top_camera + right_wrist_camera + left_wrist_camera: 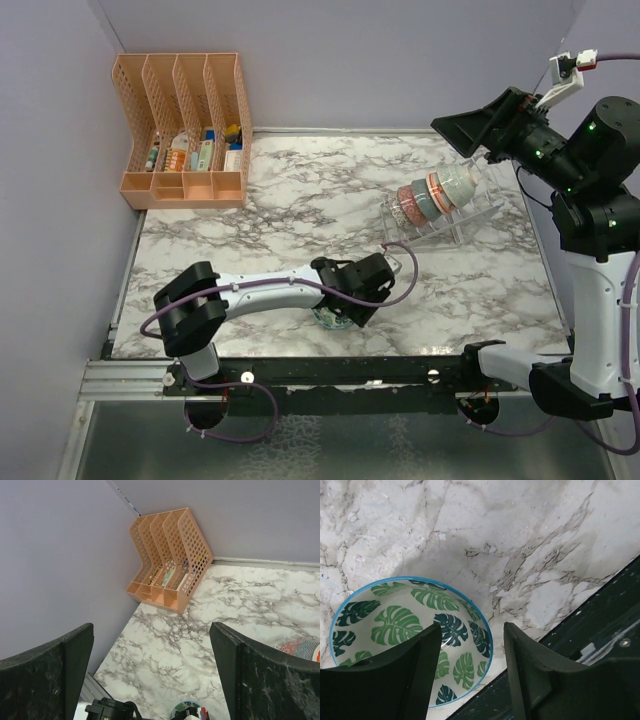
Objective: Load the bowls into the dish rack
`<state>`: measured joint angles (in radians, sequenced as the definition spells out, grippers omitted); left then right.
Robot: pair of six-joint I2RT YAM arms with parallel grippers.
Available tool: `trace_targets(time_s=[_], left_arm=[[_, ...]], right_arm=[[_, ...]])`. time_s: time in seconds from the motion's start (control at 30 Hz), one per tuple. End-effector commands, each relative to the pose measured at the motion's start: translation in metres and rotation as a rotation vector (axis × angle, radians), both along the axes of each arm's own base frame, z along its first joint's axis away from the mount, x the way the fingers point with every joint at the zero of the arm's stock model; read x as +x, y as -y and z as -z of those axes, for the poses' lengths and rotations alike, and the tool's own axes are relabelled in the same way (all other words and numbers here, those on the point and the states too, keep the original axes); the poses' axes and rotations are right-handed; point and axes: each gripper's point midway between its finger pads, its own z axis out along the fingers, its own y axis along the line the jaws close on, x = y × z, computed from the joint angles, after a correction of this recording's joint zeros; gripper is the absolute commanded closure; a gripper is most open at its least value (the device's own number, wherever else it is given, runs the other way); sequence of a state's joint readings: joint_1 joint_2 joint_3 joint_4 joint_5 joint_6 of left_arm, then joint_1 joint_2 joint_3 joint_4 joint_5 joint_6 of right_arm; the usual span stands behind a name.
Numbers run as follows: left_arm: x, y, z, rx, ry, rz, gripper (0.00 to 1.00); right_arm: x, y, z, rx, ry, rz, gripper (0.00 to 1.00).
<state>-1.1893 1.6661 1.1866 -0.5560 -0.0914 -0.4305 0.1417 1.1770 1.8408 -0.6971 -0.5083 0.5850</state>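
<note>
Left gripper (472, 630) fingers apart, straddling the blue rim of the leaf-print bowl (395, 625) — one finger inside, one outside. It sits upright on the marble table (250, 230) at 6 o'clock, by the near edge. The other bowls (432, 198) stand lined up in the dish rack (470, 228) at 2 o'clock — right gripper (152, 630) above it, fingers wide apart.

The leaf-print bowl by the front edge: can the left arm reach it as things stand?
Likely yes: the left gripper hangs open, straddling the rim of the bowl, with nothing in between.
</note>
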Motion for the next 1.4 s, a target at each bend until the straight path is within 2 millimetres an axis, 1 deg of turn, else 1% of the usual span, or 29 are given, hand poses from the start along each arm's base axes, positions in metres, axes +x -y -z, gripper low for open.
trace_targets(time_s=[0.0,0.03,0.13,0.17,0.23,0.3,0.37,0.4,0.43,0.47,0.5,0.57,0.7,0.77,0.83,0.87,0.97,1.07,1.1,1.2,1.3,1.37], left_arm=[[-0.002,-0.008,0.019,0.053,0.017,0.041,0.46],[-0.003,-0.011,0.029,0.083,0.007,0.045,0.47],[-0.004,-0.016,0.038,0.115,0.007,0.048,0.61],[-0.004,-0.018,0.04,0.124,0.008,0.048,0.64],[-0.005,-0.022,0.047,0.144,0.006,0.05,0.67],[-0.007,-0.026,0.055,0.166,0.001,0.053,0.69],[-0.009,-0.029,0.059,0.182,0.0,0.054,0.74],[-0.009,-0.03,0.061,0.185,0.003,0.054,0.78],[-0.009,-0.031,0.06,0.184,0.006,0.055,0.87],[-0.008,-0.031,0.058,0.183,0.012,0.052,1.0],[-0.007,-0.029,0.053,0.177,0.02,0.05,1.0],[0.0,-0.022,0.036,0.151,0.05,0.046,1.0],[0.014,-0.002,-0.007,0.09,0.115,0.042,1.0],[0.018,0.01,-0.037,0.009,0.141,0.037,1.0],[0.019,0.021,-0.057,-0.054,0.144,0.029,1.0],[0.022,0.028,-0.072,-0.093,0.149,0.02,1.0],[0.03,0.043,-0.11,-0.215,0.137,-0.005,1.0],[0.047,0.053,-0.155,-0.378,0.121,-0.044,1.0],[0.059,0.053,-0.171,-0.447,0.109,-0.075,1.0],[0.084,0.058,-0.224,-0.701,0.062,-0.143,1.0],[0.104,0.062,-0.277,-0.946,0.023,-0.183,1.0],[0.112,0.067,-0.306,-1.083,-0.019,-0.183,1.0]], right_arm=[[-0.006,0.004,-0.002,-0.013,0.014,0.011,0.0],[-0.006,0.004,-0.002,-0.014,0.015,0.012,0.0],[-0.007,0.005,-0.002,-0.018,0.016,0.018,0.0],[-0.007,0.005,-0.001,-0.018,0.016,0.018,0.0],[-0.007,0.005,0.0,-0.018,0.014,0.019,0.0],[-0.007,0.006,0.0,-0.017,0.013,0.02,0.01],[-0.008,0.006,0.001,-0.018,0.014,0.02,0.0],[-0.008,0.006,0.001,-0.019,0.013,0.02,0.0],[-0.008,0.006,0.001,-0.02,0.013,0.022,0.0],[-0.008,0.006,0.001,-0.02,0.013,0.022,0.0],[-0.008,0.006,0.002,-0.021,0.012,0.023,0.0],[-0.008,0.007,0.003,-0.023,0.012,0.027,0.0],[-0.007,0.008,0.003,-0.019,0.011,0.036,0.0],[-0.007,0.008,0.003,-0.014,0.012,0.04,0.0],[-0.007,0.008,0.001,-0.008,0.018,0.042,0.0],[-0.006,0.008,-0.001,-0.005,0.02,0.042,0.0],[-0.009,0.007,-0.013,0.01,0.046,0.032,0.0],[-0.012,0.006,-0.032,0.032,0.09,0.027,0.0],[-0.014,0.007,-0.04,0.04,0.106,0.029,0.0],[-0.019,0.007,-0.062,0.075,0.157,0.032,0.0],[-0.024,0.007,-0.077,0.11,0.193,0.027,0.0],[-0.025,0.006,-0.081,0.123,0.199,0.017,0.0]])
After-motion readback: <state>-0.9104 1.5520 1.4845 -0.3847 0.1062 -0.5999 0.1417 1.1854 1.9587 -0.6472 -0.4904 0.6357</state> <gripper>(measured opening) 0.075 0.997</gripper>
